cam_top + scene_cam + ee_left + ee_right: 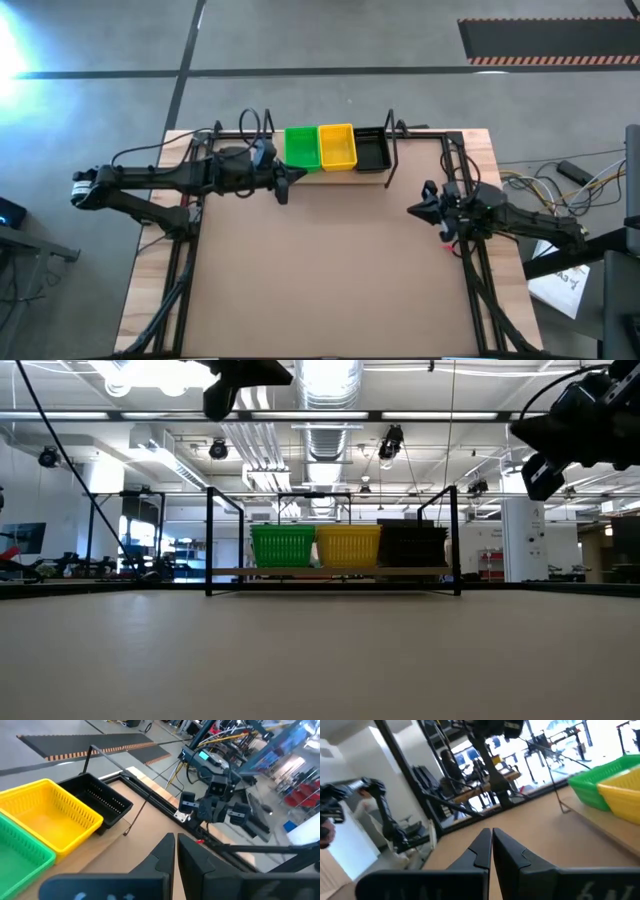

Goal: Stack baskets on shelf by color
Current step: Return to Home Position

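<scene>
Shelf (330, 572) carries baskets (348, 546), count per stack unclear

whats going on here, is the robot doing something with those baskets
Nothing is being held. The green baskets, yellow baskets and black baskets sit side by side on the shelf. The left gripper hangs shut beside the green ones; the right gripper, also shut, is off to the shelf's right.

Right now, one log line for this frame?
shelf: green baskets, yellow baskets, black baskets in a row | left gripper: shut, raised by green baskets | right gripper: shut, raised, apart
</scene>
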